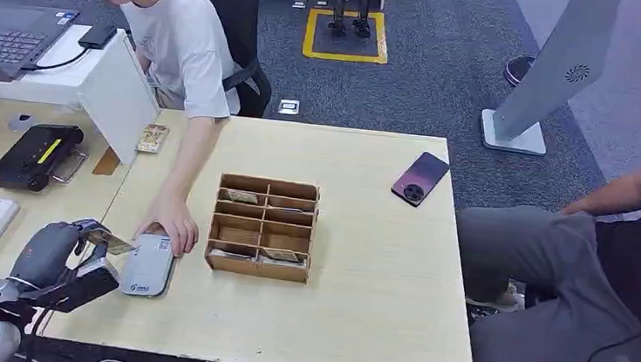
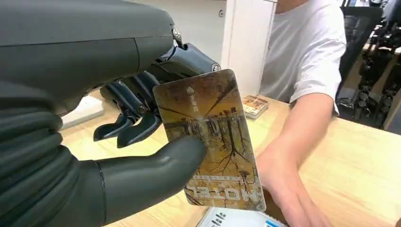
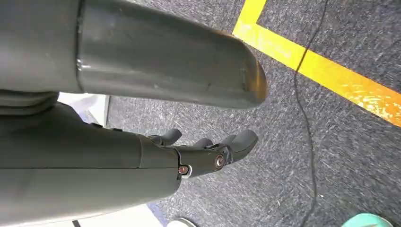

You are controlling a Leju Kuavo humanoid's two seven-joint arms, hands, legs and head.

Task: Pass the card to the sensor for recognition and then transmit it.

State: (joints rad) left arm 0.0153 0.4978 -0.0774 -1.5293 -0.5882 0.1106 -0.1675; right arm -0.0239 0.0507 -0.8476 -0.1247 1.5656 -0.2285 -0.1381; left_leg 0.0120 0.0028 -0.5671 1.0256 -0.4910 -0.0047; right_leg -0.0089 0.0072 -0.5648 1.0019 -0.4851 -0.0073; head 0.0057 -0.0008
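Left hand point(image 1: 74, 251), at the lower left of the head view, pinches one card point(image 1: 110, 242) between its thick thumb and darker fingers. In the left wrist view the thumb point(image 2: 161, 165) presses the card's point(image 2: 210, 139) printed face, which shows bare trees and the word HOTEL, while the other fingers point(image 2: 130, 125) curl behind it. The card hangs by the far left corner of one grey sensor point(image 1: 148, 265), which lies flat on the pale wooden table point(image 1: 376, 308).

A person's hand point(image 1: 171, 225) rests on the sensor's far end, coming down from the upper left of the frame.

Right hand point(image 3: 208, 153) hangs over dark carpet beside a yellow floor line point(image 3: 331, 71); its fingers are loosely bent and apart, with nothing in them.

One wooden divided box point(image 1: 263, 226) sits at the middle of the table, right of the sensor, with a few cards lying in its compartments. One dark phone point(image 1: 420, 178) lies toward the table's upper right corner. A small stack of cards lies near the upper left, by a white stand point(image 1: 119, 93).
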